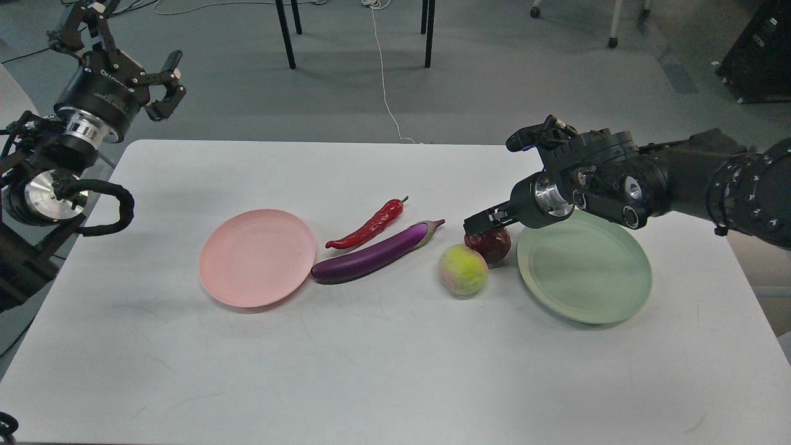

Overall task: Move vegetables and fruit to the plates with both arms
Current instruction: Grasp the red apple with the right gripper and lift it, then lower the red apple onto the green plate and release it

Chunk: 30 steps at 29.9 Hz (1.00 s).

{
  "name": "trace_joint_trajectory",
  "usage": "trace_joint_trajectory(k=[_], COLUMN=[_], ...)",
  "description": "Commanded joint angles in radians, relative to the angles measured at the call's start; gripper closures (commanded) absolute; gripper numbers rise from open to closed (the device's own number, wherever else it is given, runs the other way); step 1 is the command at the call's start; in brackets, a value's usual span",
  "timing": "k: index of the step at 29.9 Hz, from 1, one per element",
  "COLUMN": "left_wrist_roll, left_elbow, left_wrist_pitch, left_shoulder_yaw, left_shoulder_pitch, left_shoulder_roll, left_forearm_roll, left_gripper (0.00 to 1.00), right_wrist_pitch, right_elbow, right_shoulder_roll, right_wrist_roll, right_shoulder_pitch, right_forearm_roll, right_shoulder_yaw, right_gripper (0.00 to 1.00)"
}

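Observation:
A pale pink plate [256,258] lies left of centre and a pale green plate [584,272] lies to the right. Between them lie a red chili pepper [368,227], a purple eggplant [371,254], a yellow-green peach [463,269] and a dark red pomegranate [492,246]. My right gripper [481,222] is down at the top of the pomegranate and hides its crown; its fingers are too dark to tell apart. My left gripper [173,83] is open and empty, raised off the table's far left corner.
The white table [395,358] carries both plates and the produce. Beyond its far edge, black furniture legs [285,34] and a white cable [383,74] are on the grey floor. My right forearm [680,179] reaches over the green plate's far rim.

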Motion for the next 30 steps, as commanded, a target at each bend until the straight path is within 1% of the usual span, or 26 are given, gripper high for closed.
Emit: trace_joint_trajectory(k=[1, 2, 4, 8, 11, 15, 18, 23, 26, 28, 30], left_wrist_roll=[0.0, 0.0, 0.0, -0.002, -0.002, -0.002, -0.002, -0.002, -0.002, 0.0, -0.002], left_elbow=[0.0, 0.0, 0.0, 0.0, 0.0, 0.0, -0.001, -0.015, -0.015, -0.017, -0.017], left_wrist_pitch=[0.0, 0.0, 0.001, 0.001, 0.001, 0.001, -0.002, -0.003, -0.003, -0.003, -0.003], left_shoulder_yaw=[-0.002, -0.002, -0.002, 0.0, 0.0, 0.0, -0.002, -0.002, -0.002, -0.002, -0.002], left_shoulder_pitch=[-0.001, -0.003, -0.003, -0.001, -0.001, -0.003, -0.004, -0.006, -0.006, -0.007, -0.007], left_shoulder_roll=[0.0, 0.0, 0.0, 0.0, 0.0, 0.002, 0.014, 0.031, 0.03, 0.028, 0.026], left_forearm_roll=[0.0, 0.0, 0.0, 0.0, 0.0, 0.0, 0.0, 0.0, 0.0, 0.0, 0.0], left_gripper=[0.02, 0.02, 0.01, 0.01, 0.02, 0.01, 0.01, 0.02, 0.02, 0.02, 0.02], right_wrist_pitch=[-0.001, -0.001, -0.001, 0.0, 0.0, 0.003, 0.006, 0.008, 0.008, 0.006, 0.003], right_elbow=[0.0, -0.002, -0.01, -0.011, -0.01, 0.0, 0.023, 0.113, 0.132, 0.133, 0.153], right_shoulder_roll=[0.002, 0.002, 0.002, 0.002, 0.0, -0.004, -0.033, -0.174, -0.263, -0.318, -0.366], right_wrist_roll=[0.0, 0.0, 0.0, 0.0, 0.001, 0.0, 0.0, 0.0, 0.0, 0.0, 0.0], right_shoulder_pitch=[-0.015, -0.02, -0.032, -0.037, -0.023, 0.011, 0.06, 0.144, 0.143, 0.123, 0.088], right_forearm_roll=[-0.002, -0.004, -0.004, -0.005, -0.002, -0.007, -0.004, -0.011, -0.027, -0.062, -0.099], right_shoulder_yaw=[-0.001, -0.001, -0.001, -0.003, -0.003, -0.004, -0.003, -0.004, -0.01, -0.012, -0.007], right_gripper=[0.11, 0.14, 0.16, 0.26, 0.39, 0.46, 0.47, 0.47, 0.46, 0.44, 0.43])
